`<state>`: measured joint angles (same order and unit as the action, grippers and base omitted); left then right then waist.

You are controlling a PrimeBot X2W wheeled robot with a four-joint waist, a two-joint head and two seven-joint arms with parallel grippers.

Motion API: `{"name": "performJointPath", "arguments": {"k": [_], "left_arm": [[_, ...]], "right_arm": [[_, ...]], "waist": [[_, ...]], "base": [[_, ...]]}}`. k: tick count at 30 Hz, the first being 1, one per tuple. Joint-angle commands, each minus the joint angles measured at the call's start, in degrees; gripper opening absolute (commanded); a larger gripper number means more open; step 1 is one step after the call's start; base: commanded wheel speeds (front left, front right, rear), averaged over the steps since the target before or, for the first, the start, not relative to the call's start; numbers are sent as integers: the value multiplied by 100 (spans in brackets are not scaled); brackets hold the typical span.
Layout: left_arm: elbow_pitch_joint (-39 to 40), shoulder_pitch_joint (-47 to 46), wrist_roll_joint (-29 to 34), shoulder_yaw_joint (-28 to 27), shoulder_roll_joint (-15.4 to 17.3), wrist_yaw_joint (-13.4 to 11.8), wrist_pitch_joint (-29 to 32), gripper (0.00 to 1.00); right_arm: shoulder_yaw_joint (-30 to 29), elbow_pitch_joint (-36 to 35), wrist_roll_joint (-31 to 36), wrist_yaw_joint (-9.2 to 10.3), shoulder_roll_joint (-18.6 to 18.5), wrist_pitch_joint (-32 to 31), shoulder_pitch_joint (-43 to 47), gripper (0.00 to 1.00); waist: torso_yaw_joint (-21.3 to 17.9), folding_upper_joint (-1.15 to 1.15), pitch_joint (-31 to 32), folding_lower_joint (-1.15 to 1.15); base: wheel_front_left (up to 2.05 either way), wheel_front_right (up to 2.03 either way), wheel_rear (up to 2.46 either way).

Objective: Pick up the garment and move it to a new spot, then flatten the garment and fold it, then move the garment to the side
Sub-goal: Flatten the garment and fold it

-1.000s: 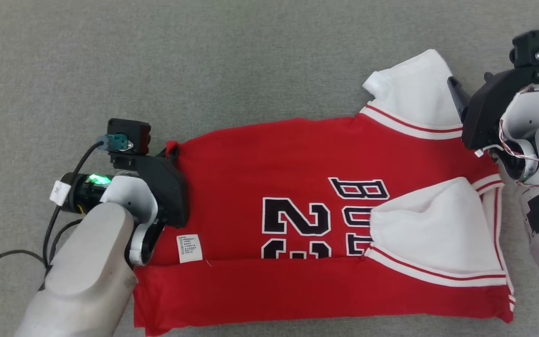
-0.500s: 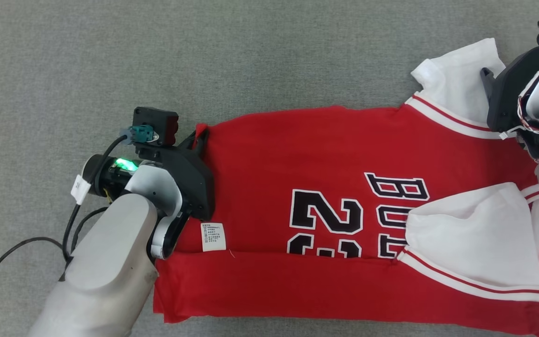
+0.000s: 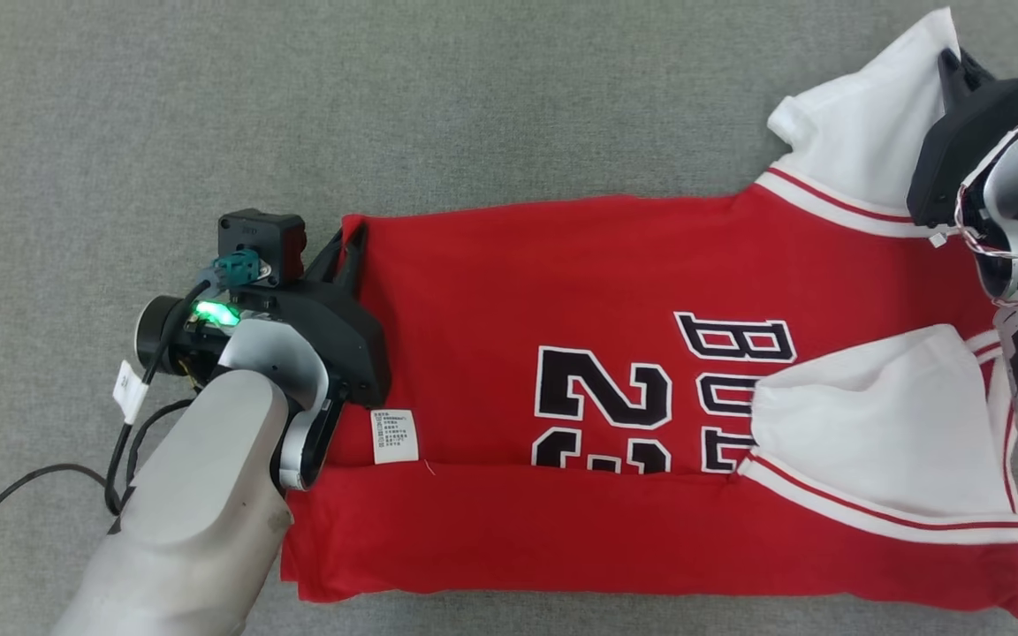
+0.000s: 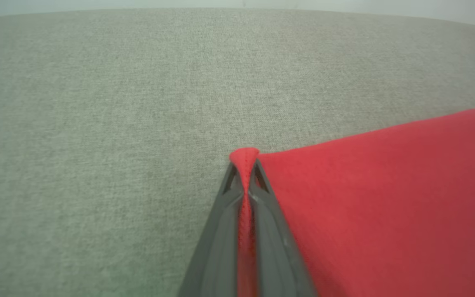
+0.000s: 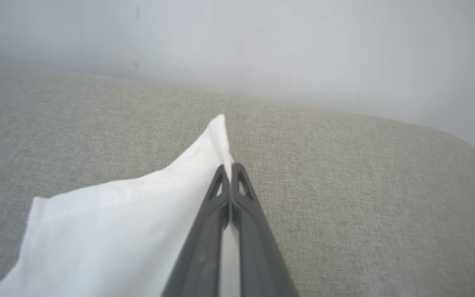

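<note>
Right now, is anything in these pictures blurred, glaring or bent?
Head view: soft even light, crisp print on the red and white basketball jersey, one green lamp glowing. Left wrist view: the grey woven surface bows at its far edge; the dark fingers of the left gripper blur near the lens. Right wrist view: hazy background, same bowing.

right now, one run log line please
left gripper: shut on jersey hem corner | right gripper: shut on white sleeve tip | garment: partly folded on grey surface
</note>
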<state>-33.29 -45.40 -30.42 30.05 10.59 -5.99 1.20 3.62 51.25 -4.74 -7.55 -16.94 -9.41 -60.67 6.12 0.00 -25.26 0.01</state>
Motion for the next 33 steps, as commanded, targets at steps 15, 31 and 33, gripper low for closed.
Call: {"name": "performJointPath", "arguments": {"k": [15, 31, 33], "left_arm": [[-287, 438, -5, 23, 121, 27, -514, 0], [-2, 1468, 42, 214, 531, 80, -938, 0], [4, 1520, 69, 240, 558, 75, -943, 0]], "right_arm": [[158, -904, -529, 17, 187, 1096, 1393, 0], [225, -3370, -1311, 17, -8, -242, 4066, 0], [236, -3495, -1347, 17, -20, -335, 4198, 0]], "waist": [[-312, 0, 834, -1], [-649, 0, 1463, -1], [-658, 0, 1483, -1]], "base": [[0, 0, 0], [0, 0, 0], [0, 0, 0]]}}
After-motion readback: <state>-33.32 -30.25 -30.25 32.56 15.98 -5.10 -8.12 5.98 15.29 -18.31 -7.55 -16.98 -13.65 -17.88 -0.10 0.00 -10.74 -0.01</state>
